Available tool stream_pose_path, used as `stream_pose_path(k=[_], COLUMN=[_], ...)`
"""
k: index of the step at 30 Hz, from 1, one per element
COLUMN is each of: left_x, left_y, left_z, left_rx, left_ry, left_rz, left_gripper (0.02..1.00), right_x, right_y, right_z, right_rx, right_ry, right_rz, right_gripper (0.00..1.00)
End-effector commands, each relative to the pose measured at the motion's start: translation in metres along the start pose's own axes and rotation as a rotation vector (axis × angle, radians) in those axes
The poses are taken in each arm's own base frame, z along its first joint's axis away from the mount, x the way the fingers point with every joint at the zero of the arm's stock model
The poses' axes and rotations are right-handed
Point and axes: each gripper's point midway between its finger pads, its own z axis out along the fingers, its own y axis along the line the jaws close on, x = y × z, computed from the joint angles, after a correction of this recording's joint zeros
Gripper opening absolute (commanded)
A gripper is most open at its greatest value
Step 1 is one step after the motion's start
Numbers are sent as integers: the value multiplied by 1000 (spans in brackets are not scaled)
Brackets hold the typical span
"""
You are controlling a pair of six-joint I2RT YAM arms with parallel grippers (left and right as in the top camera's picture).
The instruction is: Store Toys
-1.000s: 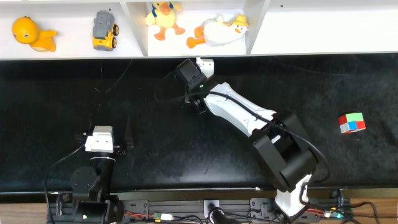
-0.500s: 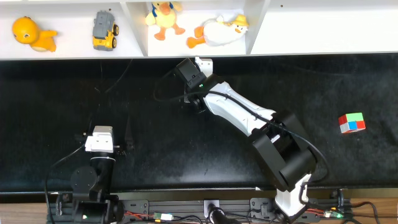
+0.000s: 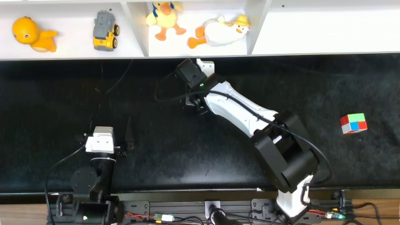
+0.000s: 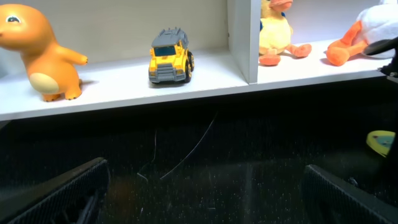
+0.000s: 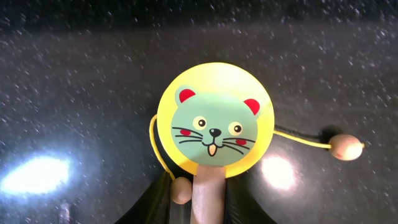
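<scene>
The right end effector (image 5: 200, 208) is closed on the wooden handle (image 5: 208, 190) of a rattle drum (image 5: 214, 127), a yellow disc with a green cat face. The drum lies low over the black worktop (image 3: 62, 94). Two yellow strings come off its sides. One ends in a wooden bead (image 5: 346, 147) lying on the worktop well clear of the disc. The other loops round to a bead (image 5: 180, 190) just beside the handle.

In the top view the right arm reaches from the lower right up to the upper middle of the frame, and its end effector (image 3: 194, 103) is just below the white shelf (image 3: 312, 44). That shelf runs along the top edge.

The shelf's left compartment holds an orange toy animal (image 3: 31, 32) and a yellow and grey truck (image 3: 105, 31), well apart. The next compartment holds a yellow plush duck (image 3: 164, 17), with a white plush duck (image 3: 220, 31) lying on its side just beside it.

A coloured cube (image 3: 354, 123) sits alone on the worktop at the right of the frame, well apart from both arms.

The left end effector (image 4: 208, 199) is at the lower left of the top view, with its fingers (image 4: 68, 193) spread wide and nothing between them. It faces the shelf.
</scene>
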Motion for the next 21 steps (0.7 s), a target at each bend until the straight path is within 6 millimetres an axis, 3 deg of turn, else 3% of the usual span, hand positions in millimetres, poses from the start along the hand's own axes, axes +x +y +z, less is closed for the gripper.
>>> stream_pose_path(k=[1,11,21], left_x=[-1,-1,-1], left_y=[1,1,1], left_z=[-1,-1,-1], left_rx=[-9,-9,-9], left_ry=[-5,-5,-5], left_rz=[-4,-4,-4], left_gripper=[998,998,998], right_x=[8,6,25], right_y=[-11,-60,-152], right_z=[-10,-53,-109], right_rx=[41,148,178], right_ry=[19,-69,-255], right_rz=[-16,2,143], right_gripper=[91,102,112])
